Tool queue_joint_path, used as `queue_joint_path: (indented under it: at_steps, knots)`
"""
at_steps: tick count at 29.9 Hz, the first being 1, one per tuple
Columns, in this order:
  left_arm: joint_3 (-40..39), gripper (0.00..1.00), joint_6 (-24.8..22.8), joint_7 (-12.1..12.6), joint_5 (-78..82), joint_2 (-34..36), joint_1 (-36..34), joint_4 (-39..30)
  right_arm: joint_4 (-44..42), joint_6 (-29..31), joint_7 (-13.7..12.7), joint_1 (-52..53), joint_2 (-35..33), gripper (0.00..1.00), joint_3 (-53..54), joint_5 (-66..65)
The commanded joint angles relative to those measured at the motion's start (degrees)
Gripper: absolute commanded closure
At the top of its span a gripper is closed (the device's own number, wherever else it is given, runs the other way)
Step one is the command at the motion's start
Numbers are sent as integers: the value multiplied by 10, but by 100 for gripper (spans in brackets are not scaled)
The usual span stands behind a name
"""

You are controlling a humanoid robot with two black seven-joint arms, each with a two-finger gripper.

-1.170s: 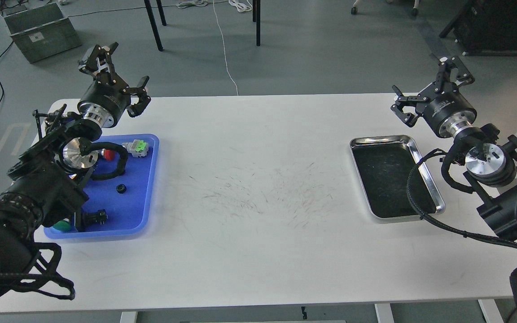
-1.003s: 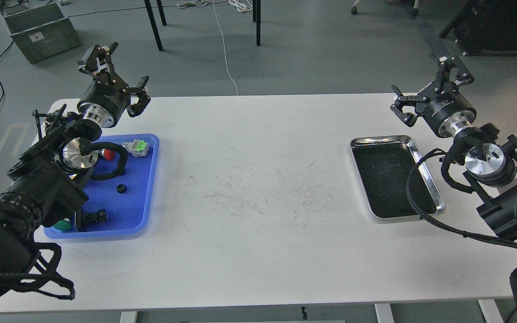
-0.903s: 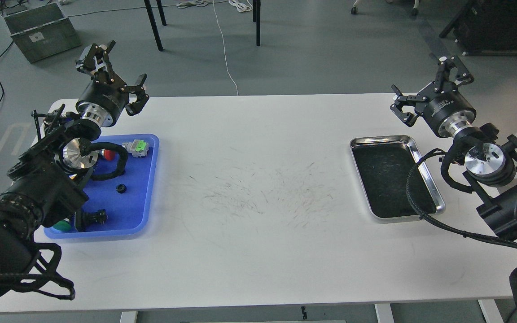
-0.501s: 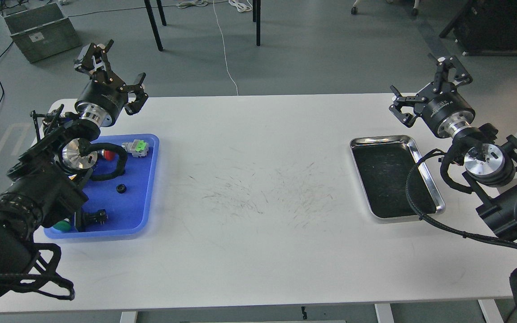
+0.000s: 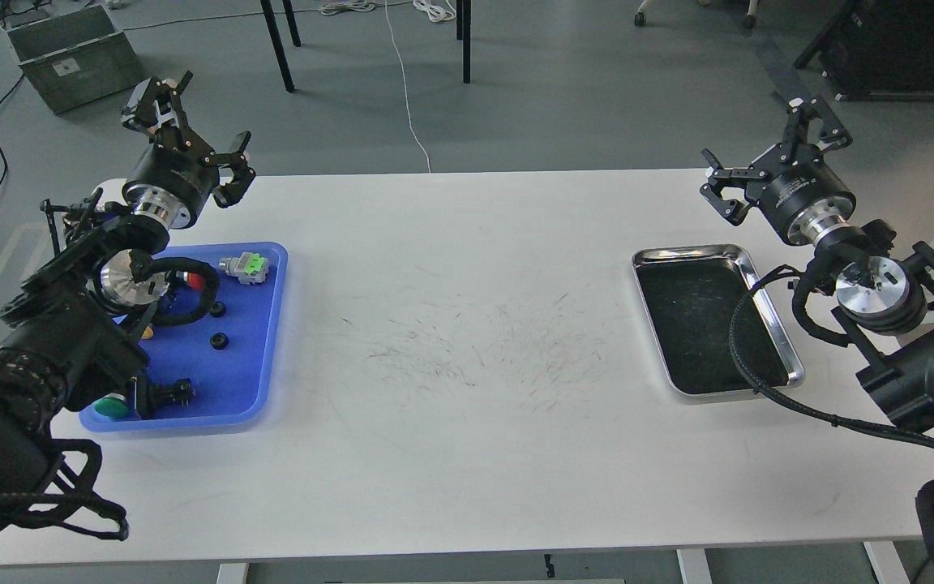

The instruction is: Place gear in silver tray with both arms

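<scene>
Since the shiny rectangular silver tray [image 5: 774,315] with its dark scratched bottom lies bare on the white table [image 5: 467,405], nothing is placed yet. Small black ring-shaped parts, either possibly the gear [image 5: 219,341], sit in the blue plastic tray [image 5: 260,357] far to the left, among a grey-and-green connector [image 5: 244,266]. Left gripper [image 5: 183,122] and right gripper [image 5: 767,142] both hover with fingers spread wide, holding nothing. Pick-up, handover and placing all remain.

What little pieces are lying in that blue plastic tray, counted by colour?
Small black parts: 3
Red button-like piece: 1
Green round piece: 1
Grey plug with green insert: 1
Total: 6, plus a yellow sliver half-hidden by the left arm.
</scene>
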Motion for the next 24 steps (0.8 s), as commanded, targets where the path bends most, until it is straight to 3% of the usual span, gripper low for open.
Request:
queue_joint_path:
  at_steps: [1, 11, 14, 24]
  knots:
    - [44, 2, 4, -1, 33, 5, -1, 0, -6, -3, 0, -4, -4, 1, -1, 0]
    - [132, 2, 0, -4, 104, 15, -7, -4, -42, 2, -1, -29, -7, 1, -1, 1]
    - [139, 2, 0, -4, 128, 24, -10, -8, -40, 29, -1, -32, -8, 1, -2, 1]
    - [163, 2, 0, 8, 290, 85, -101, -30, -3, 48, -1, -31, -46, 1, -10, 1]
